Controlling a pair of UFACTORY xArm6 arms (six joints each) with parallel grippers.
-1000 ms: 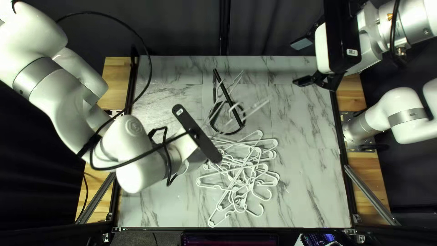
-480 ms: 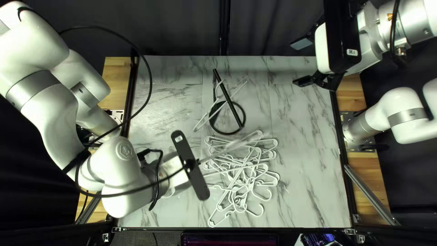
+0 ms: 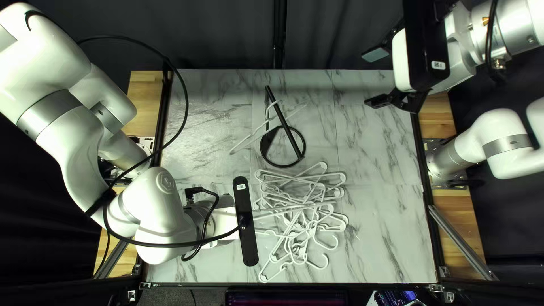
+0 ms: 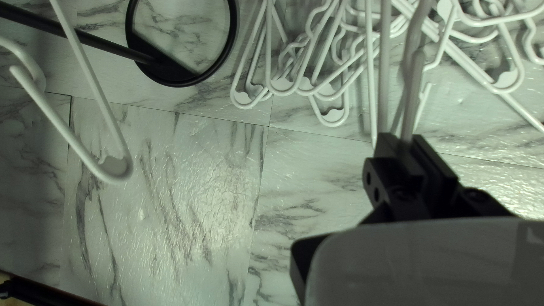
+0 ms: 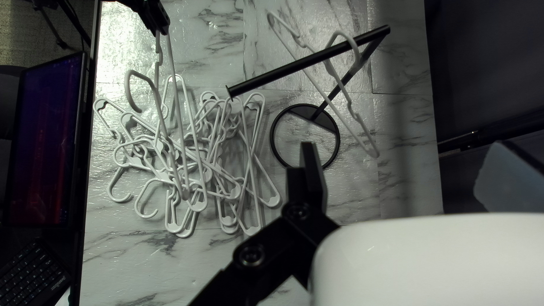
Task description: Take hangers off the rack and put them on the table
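Reference point: rack (image 3: 287, 127), smooth and black, with ring-shaped base, straight post and round bar. Under it, marble-patterned tabletop (image 3: 374, 147), pale, grey-veined, glossy in patches.

On the rack's bar: one white hanger (image 5: 357, 54), hung by its hook; slim, smooth, triangular, with rounded ends. Long axis slanting across the bar.

From the rack toward the table's near edge: pile of white hangers (image 5: 164, 148), tangled, with curved hooks and long axes in mixed directions.

Left gripper (image 3: 249, 220): closed on one end of held hanger (image 3: 294, 208), to the left of and nearer than the rack in the top left view. Held hanger pointing from the fingers toward the right side, over the pile; long axis roughly parallel to the near edge, hook on the side away from the rack. Contact with pile: cannot tell.

Right gripper (image 3: 369, 78): spread wide, holding nothing; raised, to the right of the rack in the top left view.
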